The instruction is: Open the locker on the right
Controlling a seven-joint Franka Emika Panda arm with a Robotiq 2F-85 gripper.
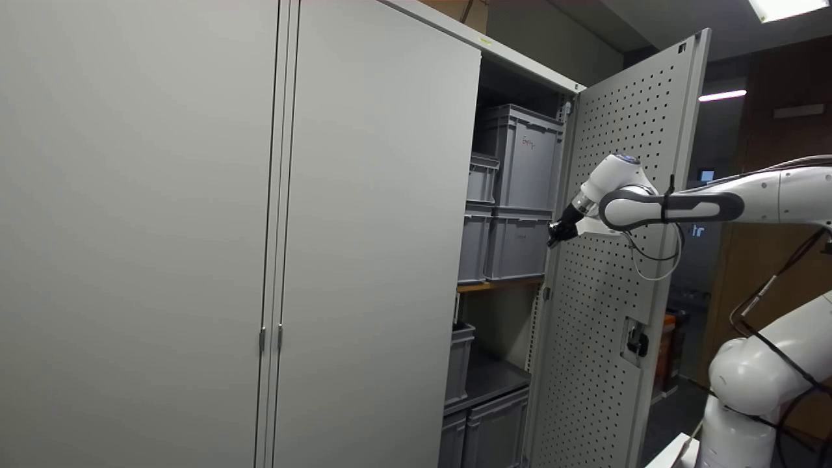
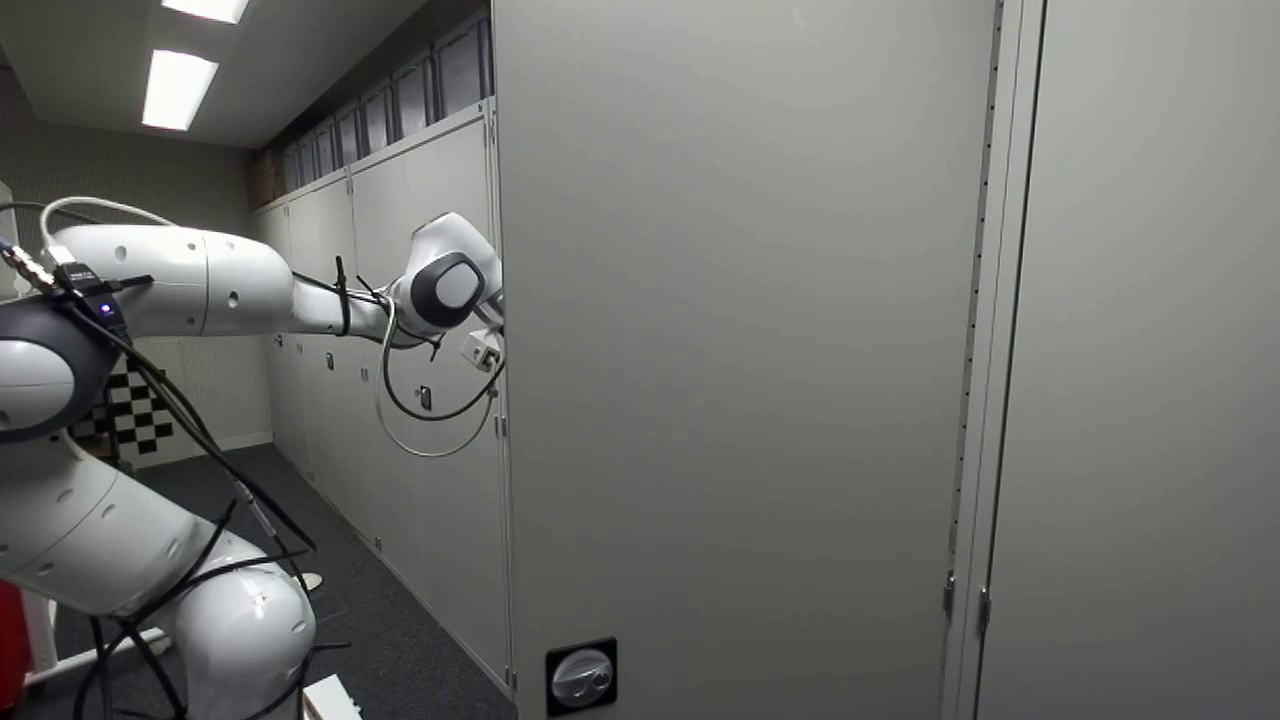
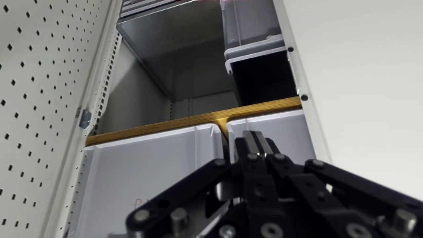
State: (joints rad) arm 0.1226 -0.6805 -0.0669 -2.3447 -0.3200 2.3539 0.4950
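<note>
At right in an exterior view, the light-grey metal locker (image 1: 533,66) has its perforated door (image 1: 598,305) swung wide. The Robotiq gripper (image 3: 253,133), fingers (image 3: 251,142) pressed together, faces grey bins (image 1: 518,250), though how near is hard to judge.

Clad in rounded white shells (image 1: 799,198), right of frame in an exterior view, with dark-grey casing (image 1: 731,205) and a small blue patch (image 1: 628,158). Fitted, left of frame in an exterior view, with round recesses (image 2: 233,299), a white oval cap (image 2: 459,285) ringed in dark grey, a black tie (image 2: 343,305), looped black cables (image 2: 432,418), a thin white cable (image 2: 435,456) and a black box (image 2: 90,292) bearing a violet light (image 2: 106,308). Tipped, low in the wrist view, with a black gripper (image 3: 255,136) of flat linkage bars (image 3: 360,186), round metal screws (image 3: 252,156) and grey-faced fingertips (image 3: 250,141).
</note>
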